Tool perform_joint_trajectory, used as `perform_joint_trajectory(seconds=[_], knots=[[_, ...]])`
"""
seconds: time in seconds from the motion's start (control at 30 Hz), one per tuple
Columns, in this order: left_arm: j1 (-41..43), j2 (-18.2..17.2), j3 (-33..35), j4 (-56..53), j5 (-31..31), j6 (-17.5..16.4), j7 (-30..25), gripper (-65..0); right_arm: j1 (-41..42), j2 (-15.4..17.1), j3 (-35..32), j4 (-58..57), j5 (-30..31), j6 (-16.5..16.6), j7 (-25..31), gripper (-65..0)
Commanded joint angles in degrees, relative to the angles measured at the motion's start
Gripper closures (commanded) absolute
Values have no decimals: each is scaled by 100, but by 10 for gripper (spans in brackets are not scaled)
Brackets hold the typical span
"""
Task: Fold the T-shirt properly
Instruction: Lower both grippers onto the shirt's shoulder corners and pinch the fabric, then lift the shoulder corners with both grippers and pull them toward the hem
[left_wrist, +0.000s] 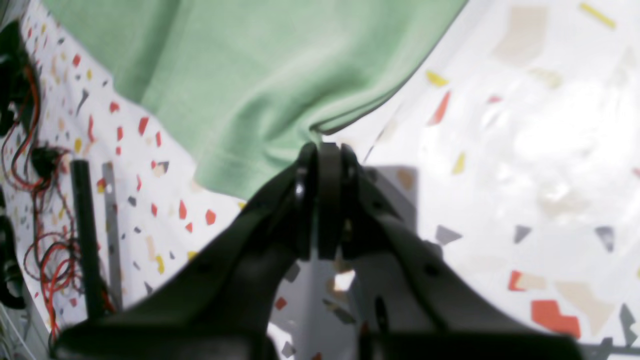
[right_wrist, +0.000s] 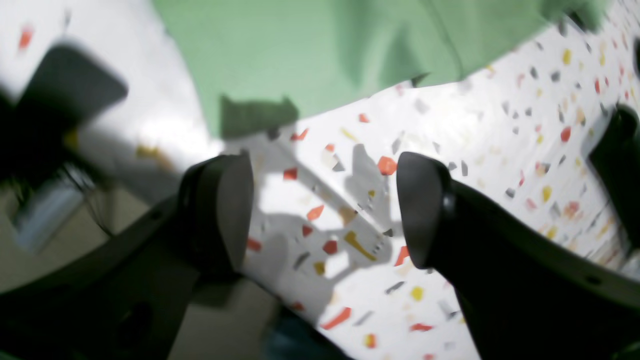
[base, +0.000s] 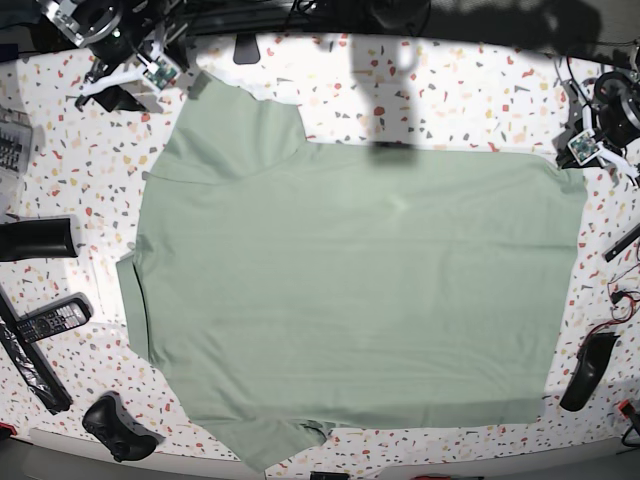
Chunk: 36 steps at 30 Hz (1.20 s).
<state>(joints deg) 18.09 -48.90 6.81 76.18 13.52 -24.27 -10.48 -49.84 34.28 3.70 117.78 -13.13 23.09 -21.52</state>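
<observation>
T-shirt (base: 350, 290): uniform pale sage green, no print visible; in the left wrist view its hem shows a stitched band in the same green.

Table (base: 470, 95): white surface with a terrazzo-style scatter of small chips in red-orange, yellow, grey, dark grey and beige.

Left gripper (left_wrist: 327, 160): matte black throughout.

Right gripper (right_wrist: 325, 205): black body, with dark grey inner faces on the fingers (right_wrist: 235, 210).

Wires (left_wrist: 37, 150) at the table edge: red and black.

Remote control (base: 45, 320): black with pale buttons.

Game controller (base: 115, 425): black.

Cylinder (base: 38, 238): black.
</observation>
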Motion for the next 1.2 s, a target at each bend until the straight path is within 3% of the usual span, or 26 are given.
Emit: perform_joint_trajectory(seconds=[0.0,0.13,0.23,0.73,0.8,0.9,0.97,1.1,1.17], knots=[[-13,-111,-22,92,-15,-20,-55,0,-31,76,31,98,-192,122,247,-432],[-13,-111,-24,203,-17,-20,-55,0,-31,81,11,98,-892,815,890,-432],[-15,-109,-24,236,-17,-20,-59,0,28,79,-118,61,-1143,839,905,-432],[-13,-109,-22,236,-15,-22,-79,0,1368,79,-1403,-1237,-1097,850,868,-426],[-13,-107,-22,234,-15,-20,-79,0,1381,79,-1552,-1237,-1095,846,817,-364],[-17,-111,-24,234,-17,-20,-118,0,1379,76,-1657,-1233,-1082,839,708,-144],[-15,-111,-24,234,-17,-20,-354,0,1379,63,-1659,-1209,-922,839,323,-10],[-20,-111,-24,234,-17,-20,-737,0,1377,63,-1659,-984,-282,608,-745,0],[-17,-111,-24,234,-15,-20,-758,0,1377,63,-1659,-798,-247,468,-789,0]])
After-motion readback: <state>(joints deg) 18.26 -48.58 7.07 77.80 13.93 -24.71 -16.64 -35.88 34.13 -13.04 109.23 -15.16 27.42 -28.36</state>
